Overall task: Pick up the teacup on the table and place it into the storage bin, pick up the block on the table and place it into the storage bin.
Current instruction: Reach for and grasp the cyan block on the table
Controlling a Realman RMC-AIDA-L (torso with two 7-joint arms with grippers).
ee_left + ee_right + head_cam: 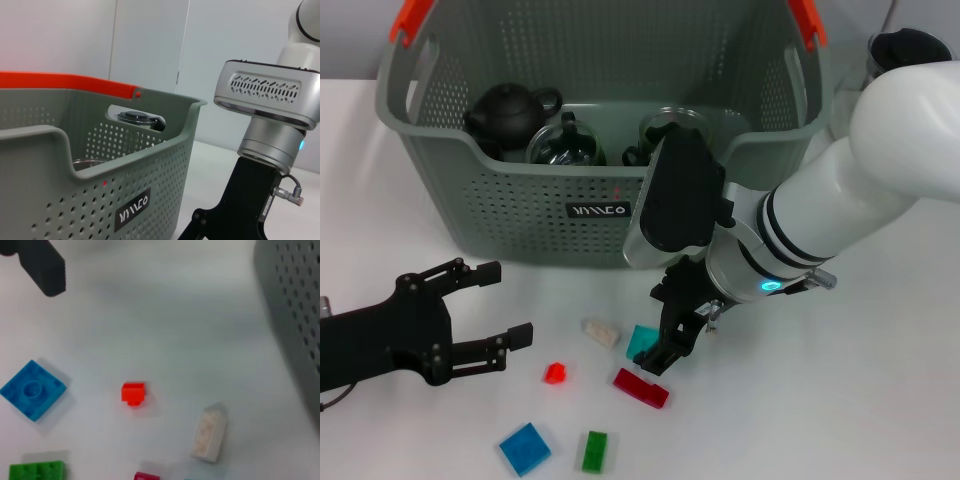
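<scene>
Now, right fingers: the black right gripper point(672, 345) is seen low over the white table point(880, 400), fingertips at the small teal plastic block point(642, 340); the gripper is open and the block is not pinched.
Target relation: the teal block is found directly at the right fingertips, with a flat dark-red rectangular block point(641, 387) just beside it, long axis slanted.
Nearer arm: the right arm is judged far nearer.
Left fingers: the black left gripper point(500, 305) is held spread, parked well to the left.
Bin: the large grey-green perforated plastic storage bin point(520, 215) is set behind the blocks; a dark teapot point(508, 110) and glassware are held inside.
</scene>
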